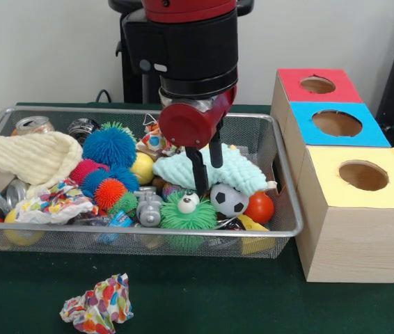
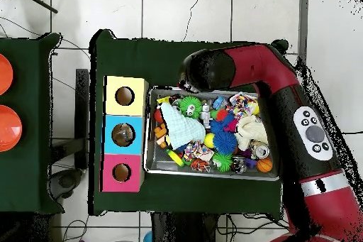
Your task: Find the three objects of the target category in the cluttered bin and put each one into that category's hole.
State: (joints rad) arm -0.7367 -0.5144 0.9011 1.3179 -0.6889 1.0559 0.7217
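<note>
Green table: wire bin (image 1: pixel 284 209), full. Gripper (image 1: pixel 207 165), fingers apart, over mint cloth (image 1: pixel 242 174); descend straight, close on one item only.

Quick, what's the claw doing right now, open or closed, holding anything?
Claw: open and empty, fingers spread just above the mint green cloth in the wire bin.
</note>
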